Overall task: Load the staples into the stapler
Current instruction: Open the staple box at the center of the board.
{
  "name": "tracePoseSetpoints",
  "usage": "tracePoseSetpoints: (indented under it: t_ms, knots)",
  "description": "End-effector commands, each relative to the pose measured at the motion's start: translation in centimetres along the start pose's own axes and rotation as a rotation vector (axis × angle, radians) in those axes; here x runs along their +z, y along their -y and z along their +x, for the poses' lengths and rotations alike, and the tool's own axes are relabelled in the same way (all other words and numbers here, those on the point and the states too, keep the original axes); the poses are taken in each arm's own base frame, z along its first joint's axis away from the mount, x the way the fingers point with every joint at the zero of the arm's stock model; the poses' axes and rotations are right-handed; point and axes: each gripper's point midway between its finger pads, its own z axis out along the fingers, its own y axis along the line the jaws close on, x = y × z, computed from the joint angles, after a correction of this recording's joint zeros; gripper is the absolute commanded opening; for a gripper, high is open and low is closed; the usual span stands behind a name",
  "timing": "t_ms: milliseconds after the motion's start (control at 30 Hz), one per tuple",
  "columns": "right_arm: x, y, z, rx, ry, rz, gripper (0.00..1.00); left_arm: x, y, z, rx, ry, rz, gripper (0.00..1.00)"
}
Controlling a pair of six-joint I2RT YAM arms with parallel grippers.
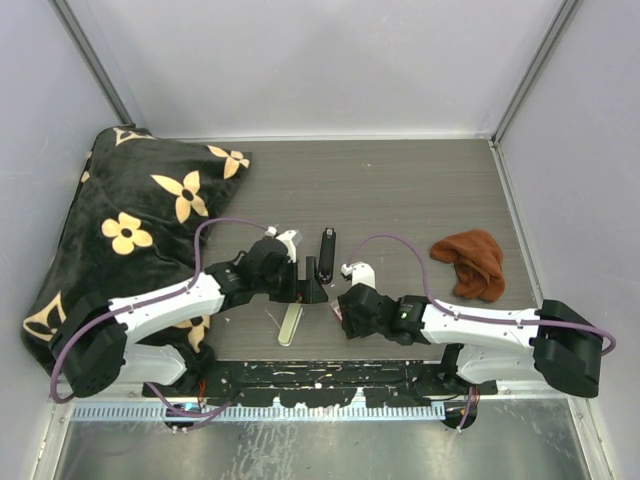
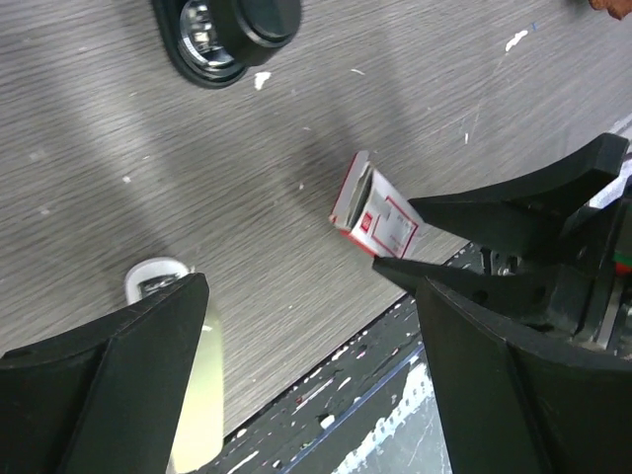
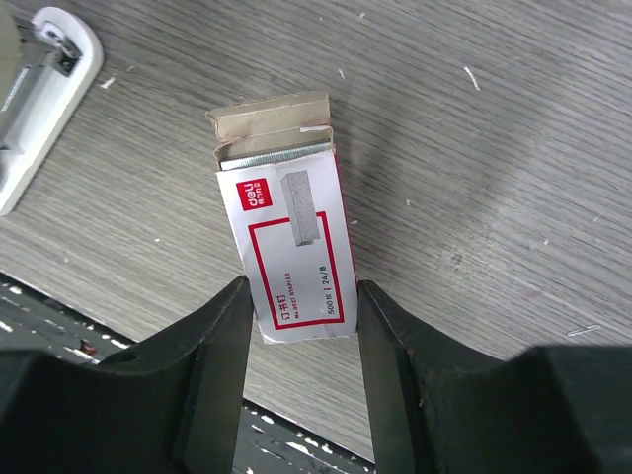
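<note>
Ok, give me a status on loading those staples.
Done: the staple box has its flap open, with the staples showing at the mouth. In hand: the right fingers look closed on the box's sides, while the left fingers stand open and empty near the stapler. Left: getting a strip out of the box and into the stapler.

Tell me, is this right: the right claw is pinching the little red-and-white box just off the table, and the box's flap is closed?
The flap is open, not closed: the right wrist view shows it folded back, with silvery staples at the mouth. The rest stands: the right gripper pinches the red-and-white box just off the table.
</note>
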Motion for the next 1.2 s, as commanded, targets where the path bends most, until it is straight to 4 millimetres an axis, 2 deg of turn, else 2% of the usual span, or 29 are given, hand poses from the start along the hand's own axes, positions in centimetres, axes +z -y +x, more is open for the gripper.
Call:
tracePoseSetpoints:
  t_ms: [0, 267, 733, 1167]
  knots:
    - [-0.6, -1.9, -1.7, -0.006, 0.075, -0.098, 0.39, 0.7, 3.9, -2.1, 0.042, 0.041, 0.118, 0.88]
    - [-1.4, -2.6, -2.2, -0.017, 0.105, -0.158, 0.38, 2.4, 4.4, -1.9, 0.032, 0.016, 0.137, 0.76]
    - [-1.4, -2.7, -2.5, -0.034, 0.122, -0.169, 0.38, 4.0, 4.3, -1.4, 0.003, -0.011, 0.144, 0.42]
    - [-1.6, -2.9, -2.7, -0.034, 0.133, -0.177, 0.37, 4.5, 4.4, -1.1, -0.012, -0.026, 0.154, 0.28]
